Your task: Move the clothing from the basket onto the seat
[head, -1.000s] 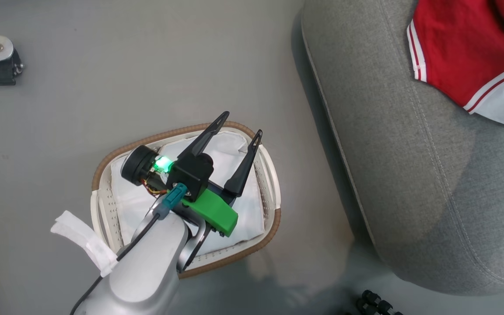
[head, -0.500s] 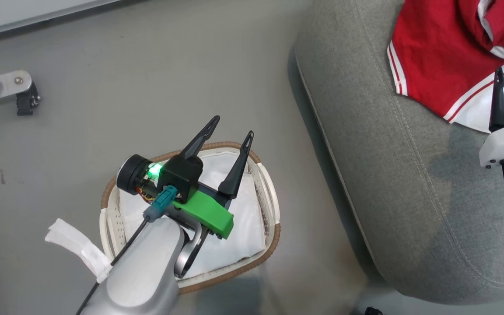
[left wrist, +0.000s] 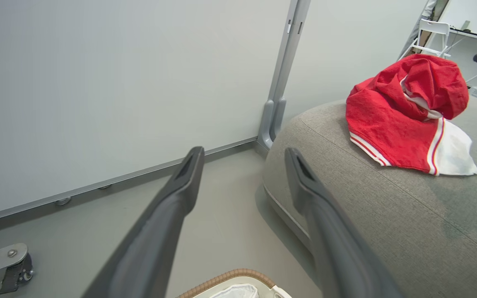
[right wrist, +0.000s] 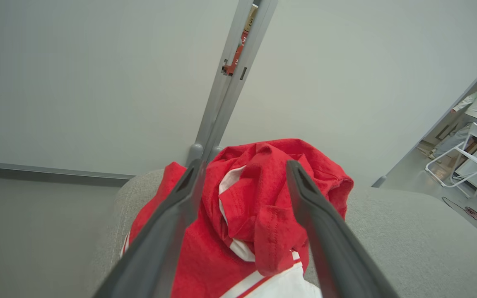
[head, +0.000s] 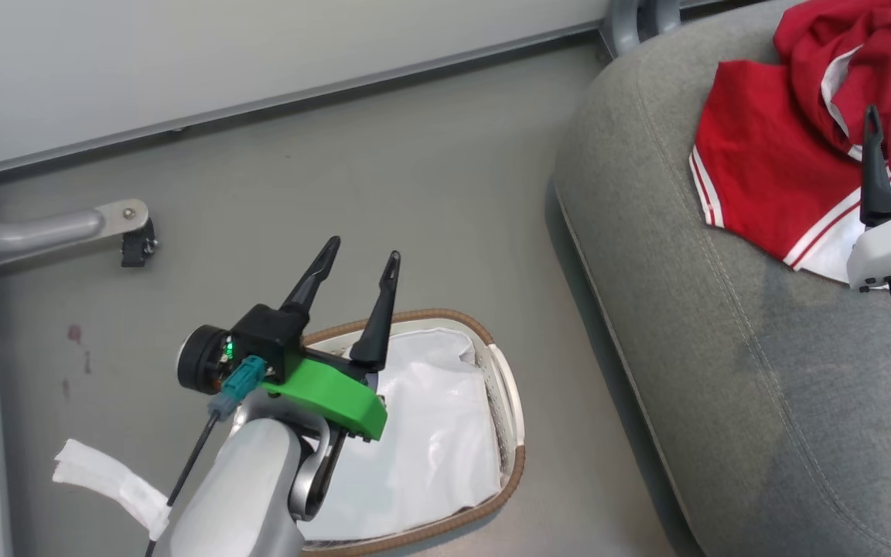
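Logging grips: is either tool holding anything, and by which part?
Nothing is held. The left tool and right tool are open and empty; the clothes lie on the seat.

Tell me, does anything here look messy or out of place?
Slightly. The clothing sits in a crumpled heap on the seat, not laid flat, and a white cloth strip hangs from the left arm.
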`<state>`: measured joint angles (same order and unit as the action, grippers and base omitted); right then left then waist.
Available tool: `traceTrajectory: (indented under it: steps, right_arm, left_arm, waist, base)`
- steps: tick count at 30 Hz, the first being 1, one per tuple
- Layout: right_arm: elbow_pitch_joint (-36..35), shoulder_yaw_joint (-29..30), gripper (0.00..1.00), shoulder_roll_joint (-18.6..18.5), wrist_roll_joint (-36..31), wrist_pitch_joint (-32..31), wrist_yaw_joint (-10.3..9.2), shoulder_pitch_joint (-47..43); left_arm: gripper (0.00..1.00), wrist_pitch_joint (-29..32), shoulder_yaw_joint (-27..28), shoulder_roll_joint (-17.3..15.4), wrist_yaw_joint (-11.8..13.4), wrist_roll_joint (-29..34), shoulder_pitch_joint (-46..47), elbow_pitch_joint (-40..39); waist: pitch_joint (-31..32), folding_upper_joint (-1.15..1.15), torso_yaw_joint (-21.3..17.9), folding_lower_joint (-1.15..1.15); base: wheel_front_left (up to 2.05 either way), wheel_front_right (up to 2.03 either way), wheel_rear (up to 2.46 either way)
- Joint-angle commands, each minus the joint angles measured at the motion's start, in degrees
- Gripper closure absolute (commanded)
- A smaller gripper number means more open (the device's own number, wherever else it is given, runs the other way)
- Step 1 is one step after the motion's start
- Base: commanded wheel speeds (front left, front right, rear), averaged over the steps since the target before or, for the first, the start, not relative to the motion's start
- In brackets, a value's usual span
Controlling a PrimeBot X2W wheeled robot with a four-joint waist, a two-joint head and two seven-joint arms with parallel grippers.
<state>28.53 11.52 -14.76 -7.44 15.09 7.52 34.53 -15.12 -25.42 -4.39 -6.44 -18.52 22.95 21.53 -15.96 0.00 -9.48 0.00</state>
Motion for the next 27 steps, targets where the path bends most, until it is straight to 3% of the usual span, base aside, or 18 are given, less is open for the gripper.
traceTrajectory:
  steps: [1, 6, 15, 27]
  right_arm:
    - [-0.3, -0.7, 0.0, 0.4, 0.5, 0.1, -0.06, -0.4]
    - [-1.2, -2.3, 0.0, 2.5, 2.1, 0.1, -0.06, -2.8]
    - [-4.0, -4.8, 0.0, 10.2, 4.9, 0.1, -0.06, -13.4]
    - [-8.1, -9.6, 0.0, 11.7, 13.0, 0.1, -0.06, -25.5]
  left_arm:
    - [0.0, 0.0, 1.6, 0.1, 0.5, -0.1, -1.6, -0.3]
    - [0.0, 0.0, 6.5, 0.3, 0.9, 0.2, -5.3, -0.4]
    - [0.0, 0.0, 15.7, 0.4, 1.4, 1.2, -14.9, -1.0]
    - [0.0, 0.0, 21.2, 1.1, 1.0, 2.1, -22.3, -2.3]
  waist:
    - [4.8, 0.0, 4.2, 0.0]
    - [8.6, 0.0, 7.2, 0.0]
    - [14.6, 0.0, 10.9, 0.0]
    - [16.7, 0.0, 11.3, 0.0]
  base:
    - [0.0, 0.0, 0.0]
    - [0.0, 0.0, 0.0]
    - [0.0, 0.0, 0.0]
    - [0.0, 0.0, 0.0]
